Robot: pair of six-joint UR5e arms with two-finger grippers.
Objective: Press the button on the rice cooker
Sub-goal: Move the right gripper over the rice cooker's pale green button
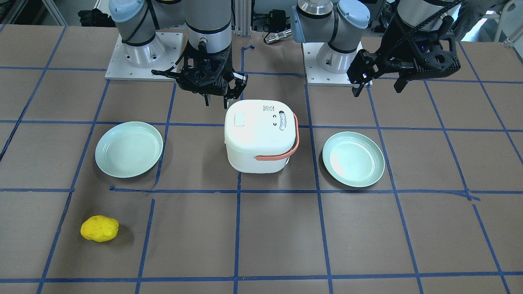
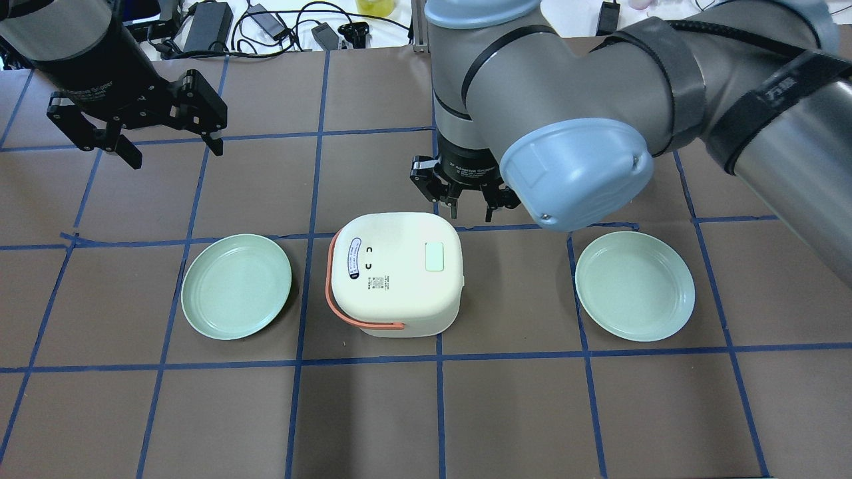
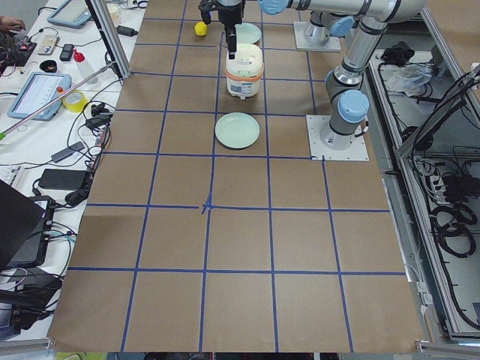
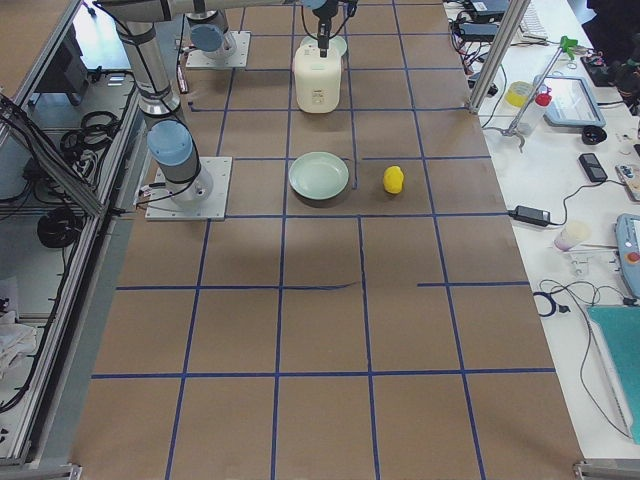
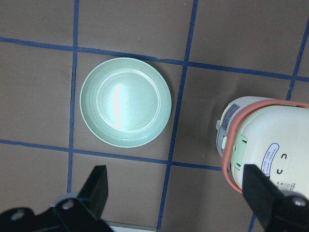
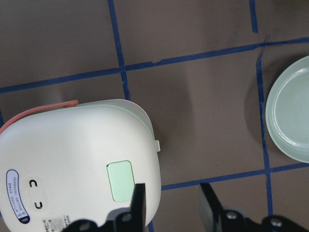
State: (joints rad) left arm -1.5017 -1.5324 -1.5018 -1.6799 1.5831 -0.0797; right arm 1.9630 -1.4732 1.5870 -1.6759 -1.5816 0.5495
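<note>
Though an elbow hides part of the right pincer from overhead, its fingers stand apart above the cooker — the button, at the right of the lid, lies below; left pincer spread wide.

White cooker, orange handle, pale-grn button, blue-gridded brown table

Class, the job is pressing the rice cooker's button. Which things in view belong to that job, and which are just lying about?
Belongs to the job:
rice cooker
button on its lid
right gripper, open, close to the button

Just lying about:
left green plate
right green plate
yellow lump
left gripper, open, well off to the side
</note>
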